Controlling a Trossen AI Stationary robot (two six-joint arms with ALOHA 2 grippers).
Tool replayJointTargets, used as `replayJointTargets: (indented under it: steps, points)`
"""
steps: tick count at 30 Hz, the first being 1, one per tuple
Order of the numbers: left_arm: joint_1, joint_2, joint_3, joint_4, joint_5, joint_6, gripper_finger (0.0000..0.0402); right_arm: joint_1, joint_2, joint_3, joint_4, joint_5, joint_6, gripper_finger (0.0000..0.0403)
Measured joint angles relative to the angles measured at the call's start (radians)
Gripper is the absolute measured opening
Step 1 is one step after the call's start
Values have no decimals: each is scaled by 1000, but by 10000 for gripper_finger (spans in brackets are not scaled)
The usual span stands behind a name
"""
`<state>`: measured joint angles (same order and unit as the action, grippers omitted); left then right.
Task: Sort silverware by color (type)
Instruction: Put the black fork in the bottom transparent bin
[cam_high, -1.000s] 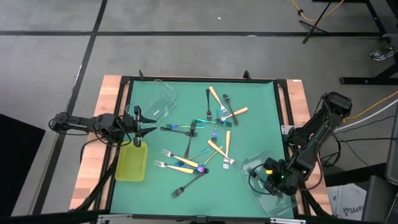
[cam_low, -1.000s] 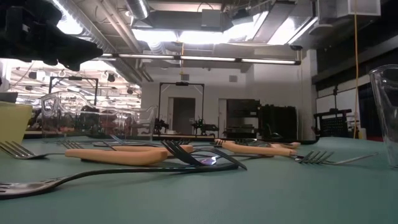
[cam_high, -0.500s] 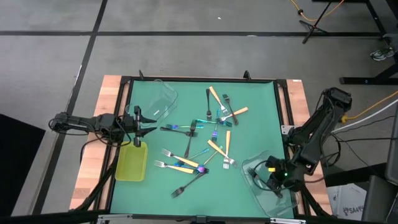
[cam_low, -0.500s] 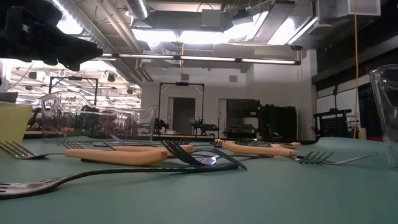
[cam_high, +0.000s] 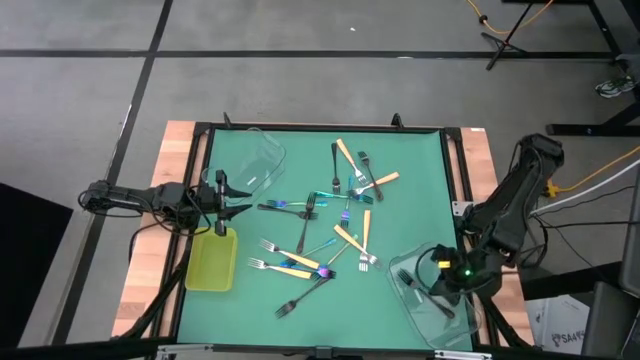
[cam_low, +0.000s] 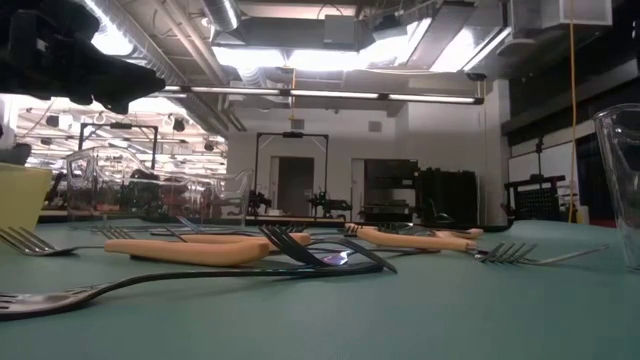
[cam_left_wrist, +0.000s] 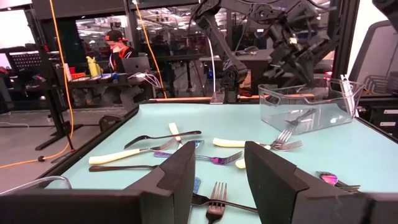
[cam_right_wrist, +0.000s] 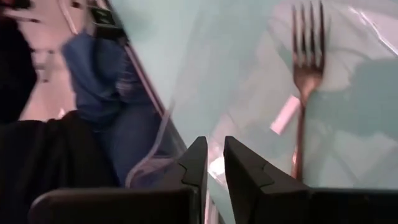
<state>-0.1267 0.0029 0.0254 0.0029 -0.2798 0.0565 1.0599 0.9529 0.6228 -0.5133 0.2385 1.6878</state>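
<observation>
The forks lie scattered flat on the green mat (cam_high: 300, 130): orange-handled ones (cam_high: 348, 238), dark ones (cam_high: 305, 295) and iridescent ones (cam_high: 285, 207). My left gripper (cam_high: 240, 207) (cam_left_wrist: 221, 152) is open at the mat's left side, level and pointing at the pile, touching nothing. My right gripper (cam_high: 438, 288) (cam_right_wrist: 213, 163) hovers over the clear tub (cam_high: 435, 310) at the near right corner, its fingers a narrow gap apart and empty. One dark fork (cam_right_wrist: 305, 81) (cam_high: 442, 303) lies flat on that tub's floor.
A second clear tub (cam_high: 258, 160) stands at the far left of the mat. A yellow-green tray (cam_high: 212, 260) lies at the near left, just below my left gripper. Black rails and wooden edges (cam_high: 180, 140) frame the mat. A person (cam_left_wrist: 118, 46) sits far behind the table.
My right arm has drawn back a little toward the table's right edge over the near-right tub. The forks on the mat have not moved.
</observation>
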Motion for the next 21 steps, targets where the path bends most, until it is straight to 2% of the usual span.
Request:
replayJointTargets:
  steps: [5, 18, 21]
  points:
    - [0, 0, 0, 0, 0, 0, 133, 0, -71, 0, 0, 131, -90, 44]
    - [0, 0, 0, 0, 0, 0, 133, 0, -178, 1, 0, 645, -447, 44]
    - [0, 0, 0, 0, 0, 0, 133, 0, -183, 1, 0, 728, -521, 44]
